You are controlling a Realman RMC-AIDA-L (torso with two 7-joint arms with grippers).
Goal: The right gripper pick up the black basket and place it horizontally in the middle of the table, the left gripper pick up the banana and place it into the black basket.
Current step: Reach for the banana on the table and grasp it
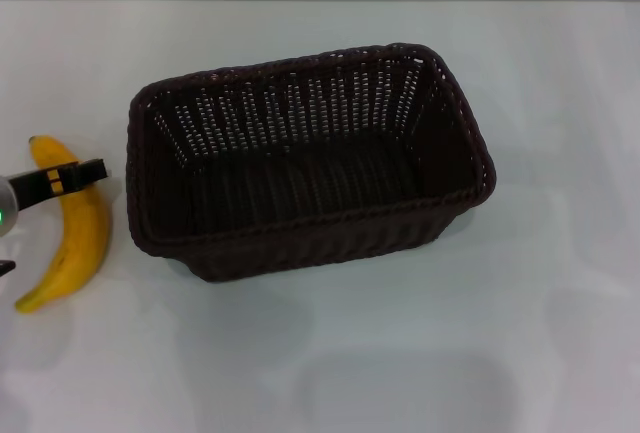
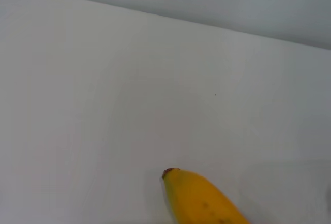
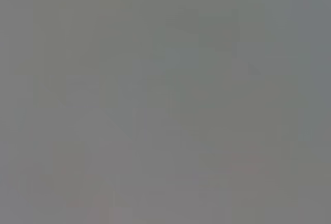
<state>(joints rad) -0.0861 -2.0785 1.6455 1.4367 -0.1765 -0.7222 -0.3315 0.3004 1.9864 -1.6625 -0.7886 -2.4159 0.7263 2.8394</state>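
Closest to the head camera, the black basket (image 1: 300,158) lies lengthwise in the middle of the white table (image 1: 520,333), upright and hollow side up. Just beside its left end the banana (image 1: 72,228) rests on the tabletop, apart from the wicker. One finger of the left gripper (image 1: 55,181) crosses over the banana's upper part; the gripper is open and does not grip it. No right gripper appears

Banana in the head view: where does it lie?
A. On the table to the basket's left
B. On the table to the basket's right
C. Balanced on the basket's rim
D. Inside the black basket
A: the banana lies on the table left of the black basket, under the left tool.
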